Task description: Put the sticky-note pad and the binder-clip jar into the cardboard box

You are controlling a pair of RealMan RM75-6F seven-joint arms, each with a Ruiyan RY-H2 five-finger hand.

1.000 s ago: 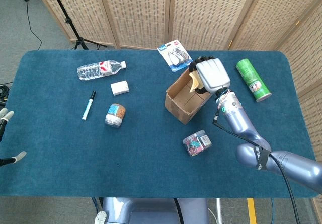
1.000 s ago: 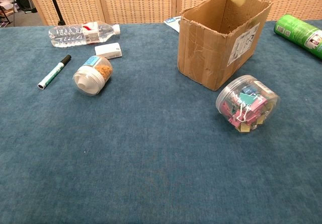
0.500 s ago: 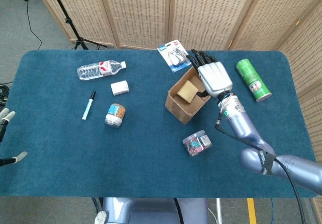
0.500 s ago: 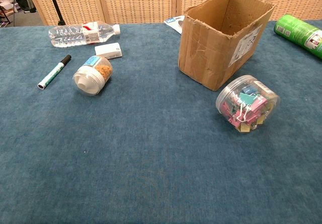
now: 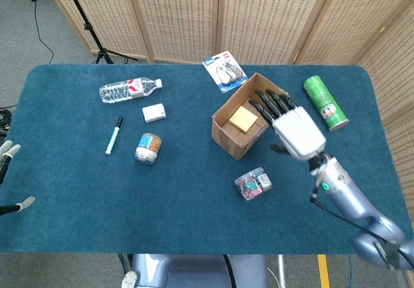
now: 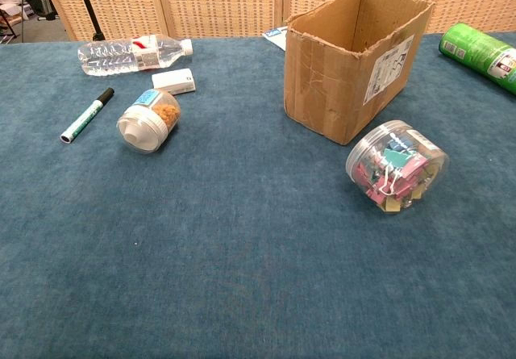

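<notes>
The yellow sticky-note pad [image 5: 243, 118] lies inside the open cardboard box [image 5: 228, 134], which stands right of the table's middle; the chest view shows the box [image 6: 339, 73] from the side, its inside hidden. The clear binder-clip jar [image 5: 253, 184] lies on its side in front of the box, also plain in the chest view [image 6: 397, 166]. My right hand [image 5: 294, 128] hovers empty beside the box's right rim, fingers spread and pointing toward it. At the far left edge, only a few fingertips [image 5: 8, 149] of my left hand show.
A water bottle [image 5: 129, 89], a white eraser [image 5: 154, 112], a marker [image 5: 114, 135] and a small jar with orange contents [image 5: 148, 149] lie on the left half. A green can [image 5: 325, 101] lies at the right, a blister pack [image 5: 224, 71] behind the box.
My right hand has let the sticky-note pad drop into the box, opened, and drawn back toward the right and nearer the table's front. The jar has not moved.
</notes>
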